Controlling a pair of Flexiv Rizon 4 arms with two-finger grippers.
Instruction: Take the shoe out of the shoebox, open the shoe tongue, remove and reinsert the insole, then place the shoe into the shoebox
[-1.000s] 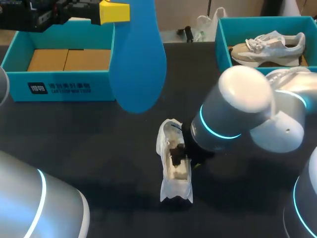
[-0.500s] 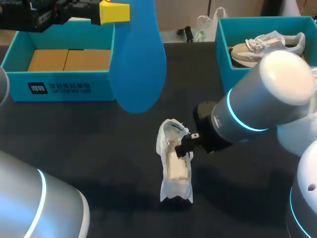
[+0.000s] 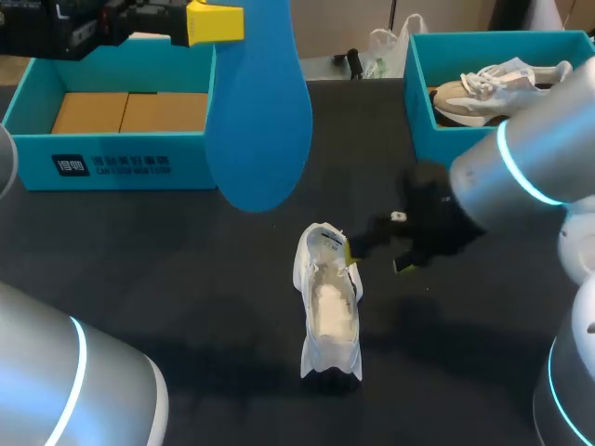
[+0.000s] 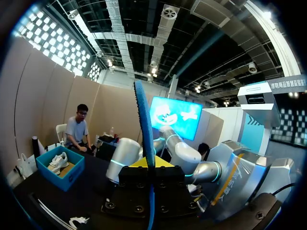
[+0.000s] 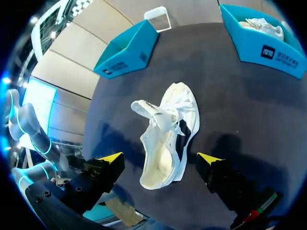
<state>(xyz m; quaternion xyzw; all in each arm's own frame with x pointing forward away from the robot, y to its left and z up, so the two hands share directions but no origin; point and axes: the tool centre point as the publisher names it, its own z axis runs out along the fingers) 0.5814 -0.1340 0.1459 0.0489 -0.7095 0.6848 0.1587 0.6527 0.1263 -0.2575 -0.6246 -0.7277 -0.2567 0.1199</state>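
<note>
The white shoe (image 3: 327, 297) lies on the dark table, tongue pulled up and inside bare; in the right wrist view the shoe (image 5: 168, 129) sits below my spread fingers. My right gripper (image 3: 376, 257) hovers just right of the shoe's collar, open, holding nothing. High over the table's back left, my left gripper (image 3: 214, 23) is shut on the blue insole (image 3: 258, 111), which hangs down from it. In the left wrist view the insole (image 4: 144, 120) stands edge-on between the fingers of that gripper (image 4: 151, 165).
A teal shoebox (image 3: 112, 158) with a cardboard floor stands at the back left. A second teal box (image 3: 418, 84) at the back right holds another pale shoe (image 3: 502, 88). Both boxes show in the right wrist view, one (image 5: 125, 57) and the other (image 5: 261, 40).
My right gripper has drawn out of the shoe's opening, moved right and spread wide, and its arm has swung to the right. The left arm and insole have not moved.
</note>
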